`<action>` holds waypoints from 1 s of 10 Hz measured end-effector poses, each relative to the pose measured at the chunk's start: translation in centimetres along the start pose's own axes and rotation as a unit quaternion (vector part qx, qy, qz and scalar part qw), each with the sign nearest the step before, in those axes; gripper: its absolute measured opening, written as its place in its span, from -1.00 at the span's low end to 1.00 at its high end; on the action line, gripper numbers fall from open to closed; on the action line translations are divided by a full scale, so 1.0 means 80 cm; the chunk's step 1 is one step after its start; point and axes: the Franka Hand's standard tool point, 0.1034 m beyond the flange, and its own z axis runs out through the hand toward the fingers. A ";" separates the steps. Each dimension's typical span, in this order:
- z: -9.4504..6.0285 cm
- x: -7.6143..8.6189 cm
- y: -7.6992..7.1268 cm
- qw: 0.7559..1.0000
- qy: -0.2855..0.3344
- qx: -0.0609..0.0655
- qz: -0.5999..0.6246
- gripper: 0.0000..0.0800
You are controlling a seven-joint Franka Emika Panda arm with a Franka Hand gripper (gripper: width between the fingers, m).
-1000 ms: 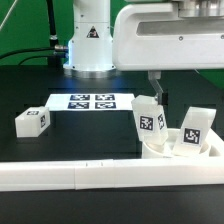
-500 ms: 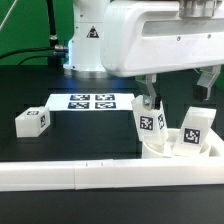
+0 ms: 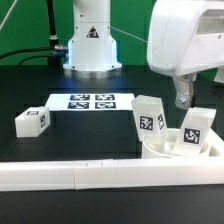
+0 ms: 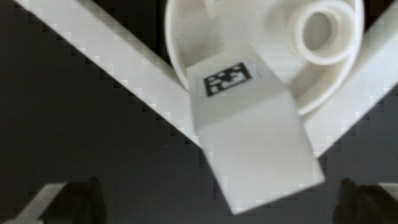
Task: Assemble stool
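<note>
On the black tabletop I see the round white plastic seat (image 3: 166, 153) near right, against the long white border rail (image 3: 70, 176). Two blocky white tagged legs (image 3: 150, 121) (image 3: 195, 129) stand on end in it, and a third leg (image 3: 32, 121) lies left of the marker board (image 3: 90, 101). Only the wrist view shows a leg hole near the seat's rim and the gripper (image 3: 183, 100) spread wide and empty above.

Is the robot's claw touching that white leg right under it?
Apart. The wrist view shows it: the fingertips of the open gripper sit wide to either side of the leg, with a dark gap between each and the leg.
</note>
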 end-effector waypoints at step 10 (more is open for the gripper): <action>0.040 0.000 -0.025 0.999 -0.034 0.009 -0.009 0.62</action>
